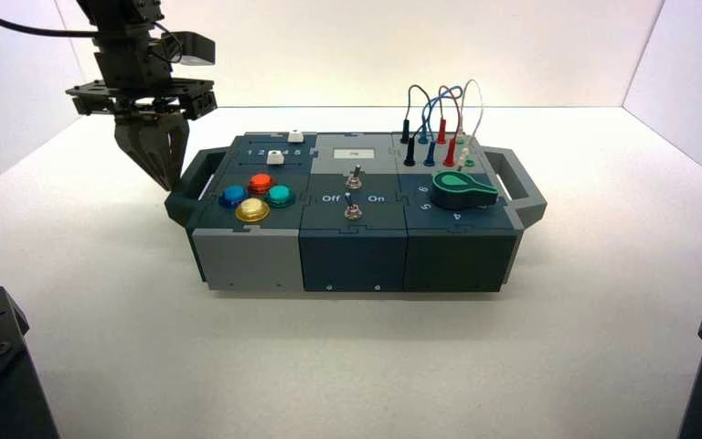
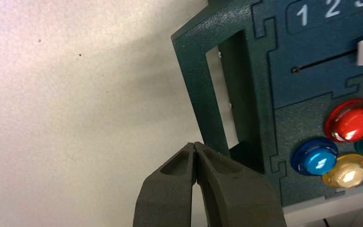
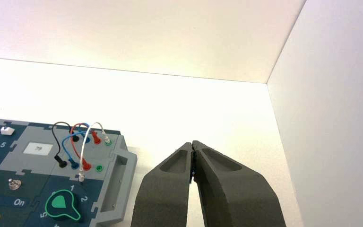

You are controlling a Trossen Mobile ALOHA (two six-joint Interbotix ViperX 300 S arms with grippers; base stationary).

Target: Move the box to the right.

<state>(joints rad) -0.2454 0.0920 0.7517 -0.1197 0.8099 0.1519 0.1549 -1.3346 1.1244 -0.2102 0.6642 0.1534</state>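
plug wires (image 1: 445, 105) rising off box's far right, bare table (image 1: 640, 229) beyond right handle (image 1: 516, 187)

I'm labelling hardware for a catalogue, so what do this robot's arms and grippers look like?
The left arm is black, built of blocky, bracket-like segments, with a black cable looping off it. The left gripper has two dark, tapering fingers, each with a recess near its narrow tip. The right gripper, ahead of the parked right arm, matches: dark grey-black, wedge-shaped fingers with similar recesses. No lettering shows on either gripper.

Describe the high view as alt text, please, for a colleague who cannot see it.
A wide dark box with coloured buttons, switches, a green knob and looped wires sits on a pale table; the left gripper points down at its left handle.
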